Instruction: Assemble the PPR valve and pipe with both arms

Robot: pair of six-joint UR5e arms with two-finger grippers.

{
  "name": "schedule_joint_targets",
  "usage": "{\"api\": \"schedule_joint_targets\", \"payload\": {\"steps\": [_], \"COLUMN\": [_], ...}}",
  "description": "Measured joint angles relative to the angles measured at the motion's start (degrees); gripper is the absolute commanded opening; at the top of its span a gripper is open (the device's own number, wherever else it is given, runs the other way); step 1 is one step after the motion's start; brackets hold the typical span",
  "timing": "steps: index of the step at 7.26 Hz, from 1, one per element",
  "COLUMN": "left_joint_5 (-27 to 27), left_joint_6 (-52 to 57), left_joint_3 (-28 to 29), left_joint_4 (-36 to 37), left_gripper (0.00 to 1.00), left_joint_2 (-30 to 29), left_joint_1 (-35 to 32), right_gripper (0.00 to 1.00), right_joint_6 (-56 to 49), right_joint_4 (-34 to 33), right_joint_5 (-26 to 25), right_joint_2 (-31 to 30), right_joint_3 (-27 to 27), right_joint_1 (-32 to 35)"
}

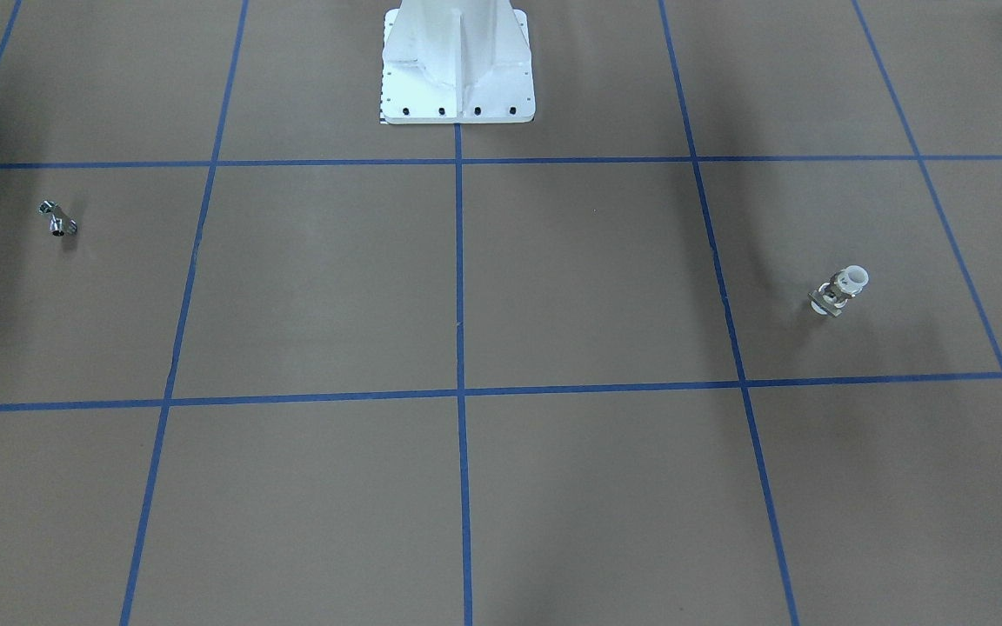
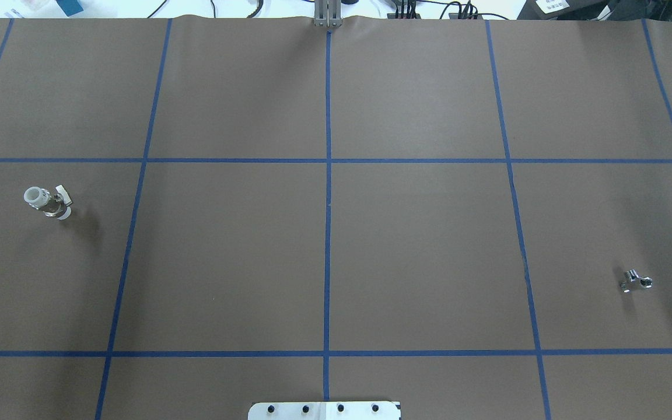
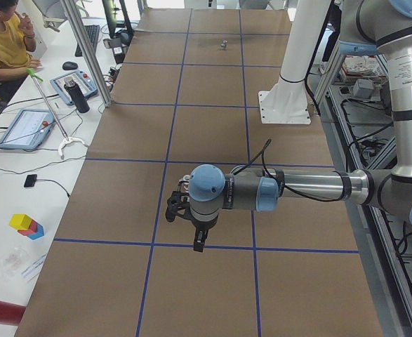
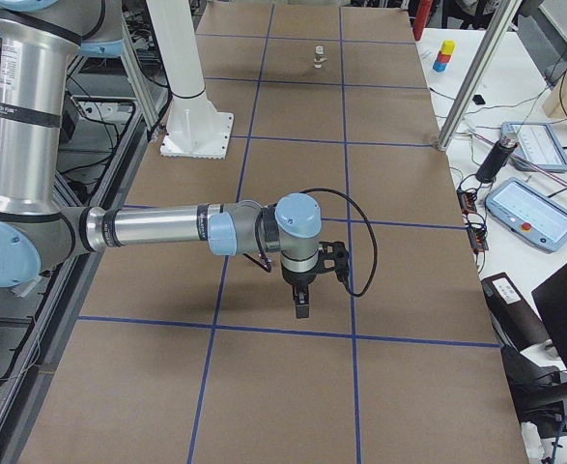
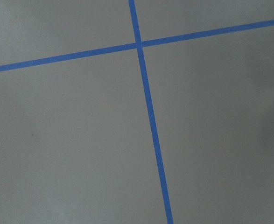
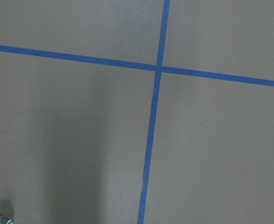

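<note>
Chrome pipe (image 2: 635,281) looks slick, light; valve (image 2: 48,203) lies on the table. Left pincer (image 3: 197,237), right pincer (image 4: 303,302): can't tell.

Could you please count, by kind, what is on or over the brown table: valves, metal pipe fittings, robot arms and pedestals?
PPR valve: 1
pipe: 1
robot arms: 2 (left arm, right arm)
white pedestal: 1
Total: 5
</note>
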Motion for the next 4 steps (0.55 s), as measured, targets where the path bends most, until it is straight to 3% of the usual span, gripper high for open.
{"api": "schedule_joint_targets", "payload": {"steps": [4], "left_joint_5": [0.03], "left_joint_6": [0.02], "left_joint_3": [-1.23], "left_joint_4": [-0.01], "left_gripper": [1.0], "left_joint_2": [-0.05], "left_joint_1": [0.0], "right_gripper": [1.0], "right_joint_6": [-0.13], "right_joint_4": [2.01], "right_joint_5": [0.44], "right_joint_2": [0.08], "right_joint_3": [0.69], "right_joint_1": [0.0]}}
